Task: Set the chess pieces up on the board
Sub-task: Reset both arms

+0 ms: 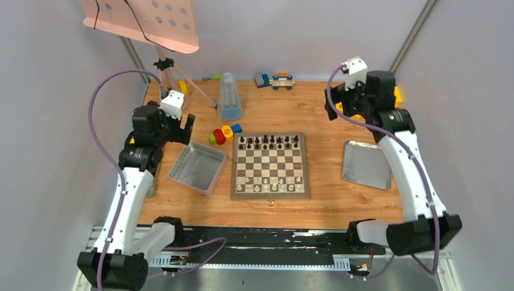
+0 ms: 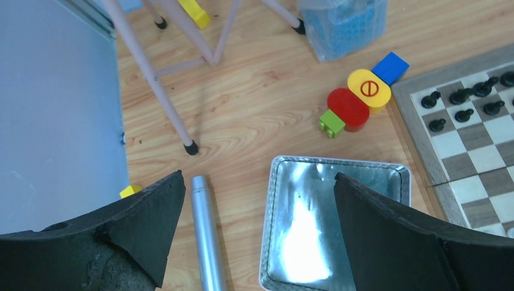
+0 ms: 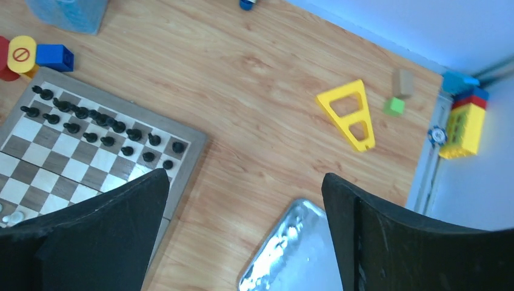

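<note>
The checkered wooden board (image 1: 270, 165) lies in the middle of the table. Black chess pieces (image 1: 268, 143) stand in two rows along its far edge, white pieces (image 1: 270, 183) in two rows along its near edge. One small white piece (image 1: 271, 202) lies on the table just off the board's near edge. Black pieces also show in the left wrist view (image 2: 463, 103) and the right wrist view (image 3: 100, 127). My left gripper (image 2: 257, 227) is open and empty, raised above a metal tray. My right gripper (image 3: 242, 233) is open and empty, raised at the far right.
A deep grey metal tray (image 1: 197, 168) sits left of the board, a flat metal tray (image 1: 366, 164) right of it. Colourful toy blocks (image 1: 223, 133) lie by the board's far left corner. A blue container (image 1: 229, 100), a tripod stand (image 1: 166, 73), a metal cylinder (image 2: 206, 239) and a yellow triangle (image 3: 348, 114) are also here.
</note>
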Controlling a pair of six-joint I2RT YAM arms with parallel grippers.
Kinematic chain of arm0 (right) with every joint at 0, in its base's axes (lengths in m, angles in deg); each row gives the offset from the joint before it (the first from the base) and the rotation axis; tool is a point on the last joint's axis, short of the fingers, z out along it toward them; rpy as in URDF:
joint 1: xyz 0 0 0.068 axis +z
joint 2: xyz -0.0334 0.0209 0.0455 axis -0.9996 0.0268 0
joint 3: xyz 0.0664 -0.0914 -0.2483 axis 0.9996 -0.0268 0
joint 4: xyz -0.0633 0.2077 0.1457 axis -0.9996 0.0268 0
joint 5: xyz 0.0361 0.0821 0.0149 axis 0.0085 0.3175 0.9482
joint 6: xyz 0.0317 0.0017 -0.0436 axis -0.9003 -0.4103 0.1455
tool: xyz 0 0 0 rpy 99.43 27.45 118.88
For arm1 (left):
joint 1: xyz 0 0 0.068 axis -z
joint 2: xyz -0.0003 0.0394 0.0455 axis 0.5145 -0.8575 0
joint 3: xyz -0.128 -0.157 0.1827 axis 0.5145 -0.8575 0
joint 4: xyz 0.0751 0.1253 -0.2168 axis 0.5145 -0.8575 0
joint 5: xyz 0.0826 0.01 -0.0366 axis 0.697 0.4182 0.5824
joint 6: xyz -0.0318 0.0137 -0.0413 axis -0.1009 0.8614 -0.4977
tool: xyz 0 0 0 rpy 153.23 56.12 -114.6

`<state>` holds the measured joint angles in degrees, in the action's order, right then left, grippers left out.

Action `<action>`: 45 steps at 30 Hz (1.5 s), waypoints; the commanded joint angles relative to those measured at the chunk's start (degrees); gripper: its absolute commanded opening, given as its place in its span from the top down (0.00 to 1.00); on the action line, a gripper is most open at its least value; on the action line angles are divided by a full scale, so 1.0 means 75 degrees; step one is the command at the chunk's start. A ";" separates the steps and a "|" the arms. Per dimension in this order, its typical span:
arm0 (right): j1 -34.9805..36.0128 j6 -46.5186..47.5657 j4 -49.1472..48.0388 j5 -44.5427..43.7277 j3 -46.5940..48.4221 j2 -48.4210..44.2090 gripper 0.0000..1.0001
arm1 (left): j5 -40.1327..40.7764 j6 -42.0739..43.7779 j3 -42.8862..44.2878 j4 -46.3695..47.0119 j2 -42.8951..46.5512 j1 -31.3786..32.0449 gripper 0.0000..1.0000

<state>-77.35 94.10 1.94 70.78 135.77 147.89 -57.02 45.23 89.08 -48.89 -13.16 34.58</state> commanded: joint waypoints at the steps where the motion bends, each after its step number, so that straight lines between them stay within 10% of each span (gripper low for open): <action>1: -0.0404 -0.0516 -0.0991 0.0145 -0.1297 -0.1591 0.00 | 0.0575 -0.0580 -0.0374 0.0992 0.0708 -0.0073 0.00; 18: -0.1051 -0.1555 -0.2662 0.0585 -0.6235 -0.5798 0.00 | 0.0546 -0.0363 -0.2772 0.1690 0.3471 -0.0089 0.00; 45: -0.1353 -0.1219 -0.2629 0.0855 -0.6519 -0.5811 0.00 | 0.0307 -0.0048 -0.2847 0.1324 0.3531 -0.0084 0.00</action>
<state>-87.16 84.68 -15.50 76.55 86.92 104.65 -53.89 44.22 67.42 -40.26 13.11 34.34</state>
